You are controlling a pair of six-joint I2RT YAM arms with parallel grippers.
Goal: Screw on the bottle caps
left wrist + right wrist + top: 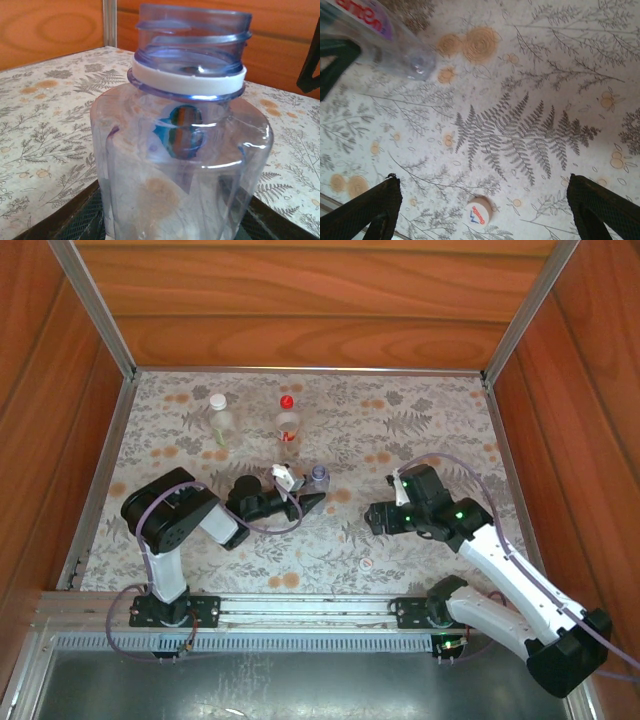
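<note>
My left gripper (311, 491) is shut on the slim bluish bottle (318, 478), holding it upright near the table's middle. In the left wrist view the bottle (190, 100) has an uncapped threaded neck with a white ring, and its body fills the space between my fingers (80, 220). A white cap with red and blue print (479, 212) lies flat on the table, also seen from above (368, 563). My right gripper (482, 182) hangs open above the table, with the widely spread fingers not yet over the cap. At the back, a plain bottle (219, 422) carries a white cap and a labelled bottle (288, 425) carries a red cap.
Wooden walls and metal rails (100, 470) close in the fern-patterned table (430, 430). The held bottle (385, 40) and one left finger (335, 60) show at the right wrist view's upper left. Bare cloth lies right of the right arm.
</note>
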